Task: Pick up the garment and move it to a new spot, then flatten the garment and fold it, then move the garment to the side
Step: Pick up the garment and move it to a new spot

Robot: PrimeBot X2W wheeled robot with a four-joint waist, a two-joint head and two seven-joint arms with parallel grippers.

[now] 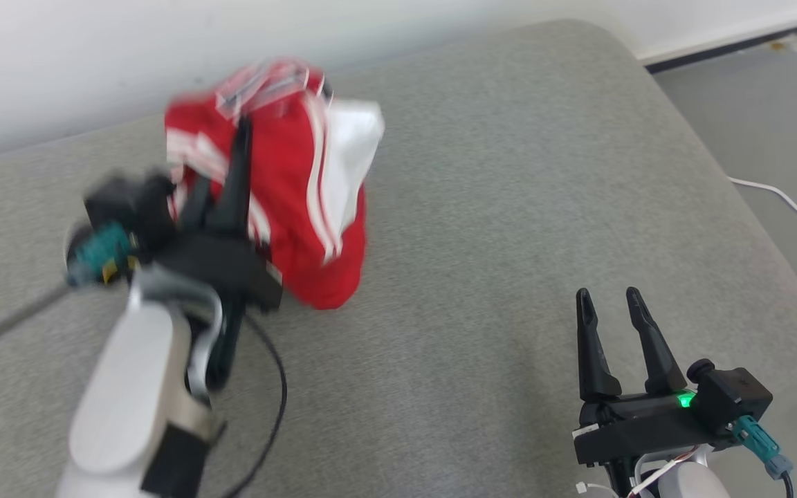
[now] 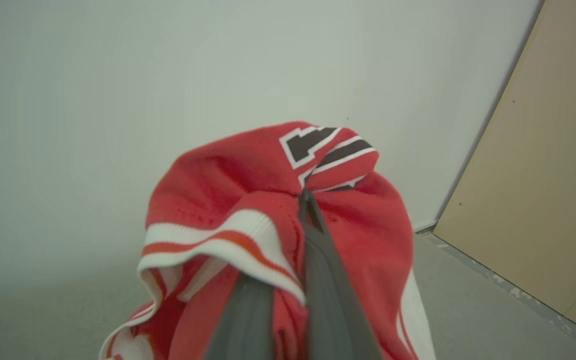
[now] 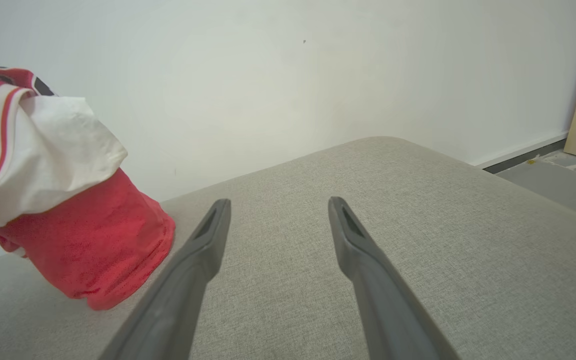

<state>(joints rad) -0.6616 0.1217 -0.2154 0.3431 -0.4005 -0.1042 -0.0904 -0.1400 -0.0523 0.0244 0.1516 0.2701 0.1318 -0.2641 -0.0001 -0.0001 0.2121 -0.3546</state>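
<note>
Near the far left edge of the grey cushioned surface, by the wall, the left gripper has its fingers pinched tight on the red and white garment. The garment hangs bunched from them, its lower fold reaching the cushion. Towards the near right corner, well apart from the garment, the right gripper hovers with fingers spread wide, holding nothing.
</note>
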